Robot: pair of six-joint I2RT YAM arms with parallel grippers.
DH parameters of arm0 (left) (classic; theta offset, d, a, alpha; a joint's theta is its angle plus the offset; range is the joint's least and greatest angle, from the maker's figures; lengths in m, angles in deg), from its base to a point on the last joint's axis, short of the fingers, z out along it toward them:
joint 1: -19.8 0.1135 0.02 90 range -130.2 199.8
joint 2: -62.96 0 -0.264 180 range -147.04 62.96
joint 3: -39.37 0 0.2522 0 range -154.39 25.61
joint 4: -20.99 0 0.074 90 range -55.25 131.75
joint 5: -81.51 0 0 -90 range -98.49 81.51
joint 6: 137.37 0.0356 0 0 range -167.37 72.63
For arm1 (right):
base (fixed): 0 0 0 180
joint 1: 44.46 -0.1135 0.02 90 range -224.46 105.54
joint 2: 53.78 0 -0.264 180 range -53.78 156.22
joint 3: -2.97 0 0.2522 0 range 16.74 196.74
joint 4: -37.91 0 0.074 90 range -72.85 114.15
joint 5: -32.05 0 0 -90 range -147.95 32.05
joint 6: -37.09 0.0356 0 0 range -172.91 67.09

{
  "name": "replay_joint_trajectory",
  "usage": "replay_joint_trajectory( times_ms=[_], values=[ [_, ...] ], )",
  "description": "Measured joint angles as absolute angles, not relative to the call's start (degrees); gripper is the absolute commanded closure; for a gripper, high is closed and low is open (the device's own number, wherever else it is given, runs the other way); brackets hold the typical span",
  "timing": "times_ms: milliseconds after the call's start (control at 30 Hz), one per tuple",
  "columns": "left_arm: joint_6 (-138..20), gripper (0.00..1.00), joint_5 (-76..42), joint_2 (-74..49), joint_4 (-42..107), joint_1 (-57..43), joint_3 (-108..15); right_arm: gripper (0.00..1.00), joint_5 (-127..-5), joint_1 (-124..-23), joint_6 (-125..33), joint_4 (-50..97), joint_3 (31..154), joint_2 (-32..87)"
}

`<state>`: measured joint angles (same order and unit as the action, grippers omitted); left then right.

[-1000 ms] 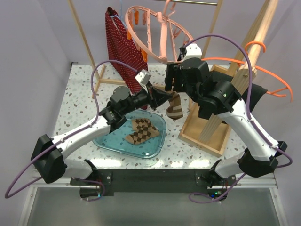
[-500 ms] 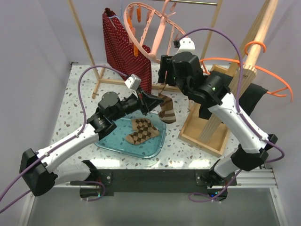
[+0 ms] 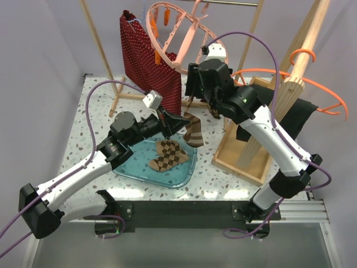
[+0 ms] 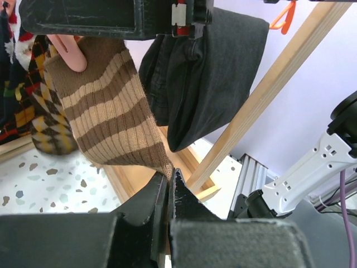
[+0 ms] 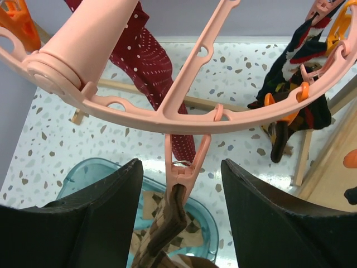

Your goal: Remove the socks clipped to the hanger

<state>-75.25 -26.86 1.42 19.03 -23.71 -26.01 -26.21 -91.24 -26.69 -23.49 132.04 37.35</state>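
Found left arm (image 3: 83, 167) stretched from near-left base, low, toward centre, wrist camera uppermost. Recorded left gripper (image 4: 169, 177) pinched fully closed on lower corner of striped sock (image 4: 111, 111). Found right arm (image 3: 273, 134) standing high from near-right base, forearm angled left and far. Recorded right gripper (image 5: 181, 164) pointing nearly level, tilted somewhat down, jaws standing apart, both dark fingers (image 5: 95, 218) in wrist view

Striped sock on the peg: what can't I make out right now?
- Top external: the peg, small and lost against the right gripper.
- Left wrist: cuff of the striped sock, covered by the right gripper's body.
- Right wrist: that sock's lower end and the left gripper, below the bottom edge.
- Right wrist: how many dark socks, cut by the right edge.
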Motion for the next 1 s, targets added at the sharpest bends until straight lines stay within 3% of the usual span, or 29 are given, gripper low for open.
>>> replay_joint_trajectory(
  times_ms=[667, 1000],
  values=[
    [-75.2, 1.00, -26.8, 2.9, 20.3, -23.7, -26.0, 0.42, -28.1, -89.1, -25.3, -22.2, 134.4, 41.2],
    [-75.2, 1.00, -26.8, 2.9, 20.3, -23.7, -26.0, 0.50, -29.2, -89.1, -25.2, -22.5, 136.0, 42.8]
  ],
)
